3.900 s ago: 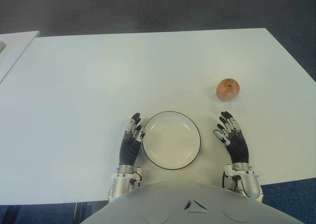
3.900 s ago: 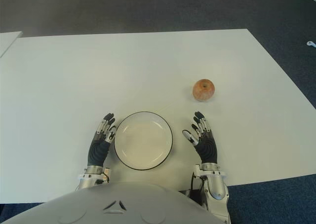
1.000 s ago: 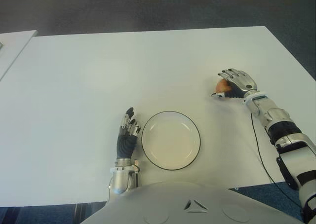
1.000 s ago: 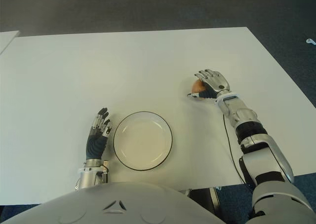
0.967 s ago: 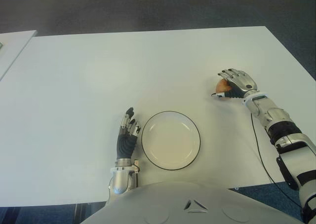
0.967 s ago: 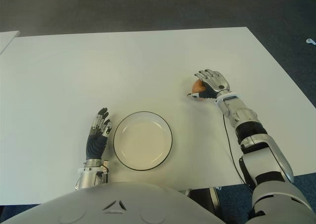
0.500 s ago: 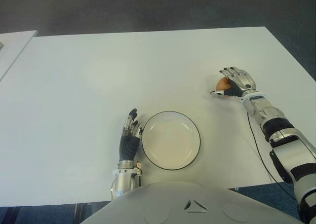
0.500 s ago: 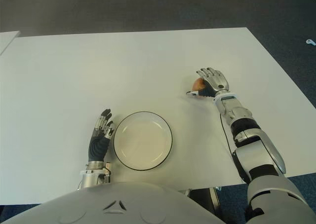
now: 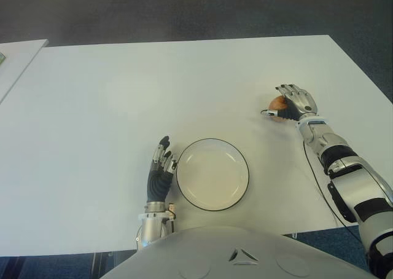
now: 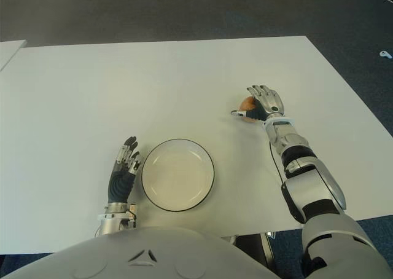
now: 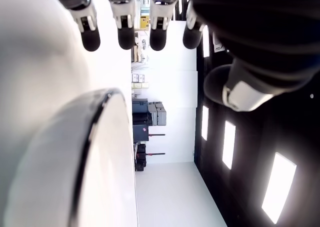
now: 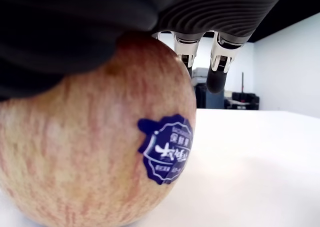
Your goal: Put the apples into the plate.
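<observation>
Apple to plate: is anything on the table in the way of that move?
Nothing visible. The right robot hand is over the apple, palm against it. Between there and the plate there is only bare table. The left robot hand shows beside the plate's left side, off that line.

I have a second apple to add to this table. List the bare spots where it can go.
Bare patches on the table: the whole far half beyond the plate, the wide stretch left of the left hand, and the strip between the plate and the right hand. The busy spots are the plate, the left hand and where the right hand covers the apple. The plate itself holds nothing.
</observation>
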You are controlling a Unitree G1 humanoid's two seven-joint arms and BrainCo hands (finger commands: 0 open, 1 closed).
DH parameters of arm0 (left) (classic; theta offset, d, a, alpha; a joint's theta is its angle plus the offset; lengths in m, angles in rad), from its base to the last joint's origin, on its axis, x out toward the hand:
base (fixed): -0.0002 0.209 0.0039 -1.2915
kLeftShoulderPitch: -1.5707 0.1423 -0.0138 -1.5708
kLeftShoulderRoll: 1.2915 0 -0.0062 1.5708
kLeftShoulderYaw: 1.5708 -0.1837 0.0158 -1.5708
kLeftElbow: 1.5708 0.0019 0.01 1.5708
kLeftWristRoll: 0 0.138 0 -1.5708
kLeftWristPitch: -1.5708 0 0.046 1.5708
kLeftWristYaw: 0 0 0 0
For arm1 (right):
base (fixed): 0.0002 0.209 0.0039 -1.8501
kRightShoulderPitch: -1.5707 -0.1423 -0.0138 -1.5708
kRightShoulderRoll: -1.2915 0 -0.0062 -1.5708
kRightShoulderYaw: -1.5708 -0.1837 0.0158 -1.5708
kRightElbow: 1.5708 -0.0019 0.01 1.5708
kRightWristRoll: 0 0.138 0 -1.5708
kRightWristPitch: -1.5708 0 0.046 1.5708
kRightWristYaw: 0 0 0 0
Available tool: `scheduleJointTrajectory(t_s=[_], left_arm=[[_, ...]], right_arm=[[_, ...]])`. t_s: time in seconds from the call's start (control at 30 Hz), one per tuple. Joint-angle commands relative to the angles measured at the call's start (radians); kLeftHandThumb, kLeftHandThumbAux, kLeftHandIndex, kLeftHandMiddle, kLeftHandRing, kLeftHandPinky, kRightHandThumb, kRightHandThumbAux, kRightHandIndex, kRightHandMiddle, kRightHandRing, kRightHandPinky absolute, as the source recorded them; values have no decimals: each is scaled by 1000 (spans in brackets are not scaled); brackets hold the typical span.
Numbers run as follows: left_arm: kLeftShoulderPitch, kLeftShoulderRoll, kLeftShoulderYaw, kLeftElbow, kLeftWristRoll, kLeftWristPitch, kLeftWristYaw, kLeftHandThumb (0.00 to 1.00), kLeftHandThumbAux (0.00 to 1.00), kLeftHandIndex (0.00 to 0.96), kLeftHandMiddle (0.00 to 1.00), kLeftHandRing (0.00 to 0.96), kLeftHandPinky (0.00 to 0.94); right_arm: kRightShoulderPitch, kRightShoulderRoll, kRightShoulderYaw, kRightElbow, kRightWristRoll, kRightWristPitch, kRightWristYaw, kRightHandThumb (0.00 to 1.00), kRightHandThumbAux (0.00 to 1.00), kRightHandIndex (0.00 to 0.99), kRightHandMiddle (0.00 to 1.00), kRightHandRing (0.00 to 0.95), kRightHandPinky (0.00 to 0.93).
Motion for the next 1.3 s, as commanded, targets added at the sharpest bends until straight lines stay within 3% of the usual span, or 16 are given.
scheduleJointTrajectory(t_s=[0.03,0.2,0.27,0.4,0.47,0.57,0.67,0.73,0.97,1.07,1.17,1.23,1.3], left_arm=[[4,4,-9,-7,5,14,-12,6,483,0,3,0,8],[10,0,-13,-13,-8,18,-16,6,486,0,5,0,15],[13,-1,-16,-18,-7,20,-16,7,486,1,6,0,15],[15,-5,-20,-28,-6,26,-14,8,488,2,6,0,10],[14,-7,-24,-32,-15,31,-17,11,491,5,6,0,8],[16,-9,-31,-43,-35,43,-26,16,495,8,6,0,10],[15,-7,-35,-48,-43,47,-29,21,493,10,6,0,9],[13,-5,-33,-52,-44,51,-30,22,492,11,5,0,7],[-6,-4,-15,-28,-47,45,-26,21,489,12,9,0,12],[-13,-9,-9,-15,-37,38,-14,23,490,7,7,0,3],[-15,-4,5,2,-18,43,-2,25,490,4,4,0,1],[-19,-5,10,11,-11,44,1,25,488,4,4,0,0],[-23,-7,14,19,-6,42,2,24,484,6,4,0,4]], right_arm=[[64,34,13,89,22,36,18,277,255,0,0,0,1],[73,39,3,92,57,34,-38,325,335,0,10,11,78],[78,38,4,88,61,37,-70,381,386,53,50,50,132],[83,38,12,89,61,41,-138,497,477,259,258,232,280],[83,37,28,94,46,51,-171,619,613,357,382,360,372],[84,31,56,106,25,73,-195,754,660,400,446,465,446],[81,32,60,116,35,82,-192,814,672,407,483,588,576],[80,34,55,120,48,83,-185,829,675,409,491,617,609],[67,43,48,130,73,101,-133,848,675,427,483,621,562],[62,40,56,132,72,100,-114,921,659,451,477,524,502],[62,34,59,129,72,92,-115,944,654,458,465,509,496],[63,32,60,128,73,89,-120,948,655,445,467,502,462],[63,30,60,128,73,89,-123,951,655,435,480,486,373]])
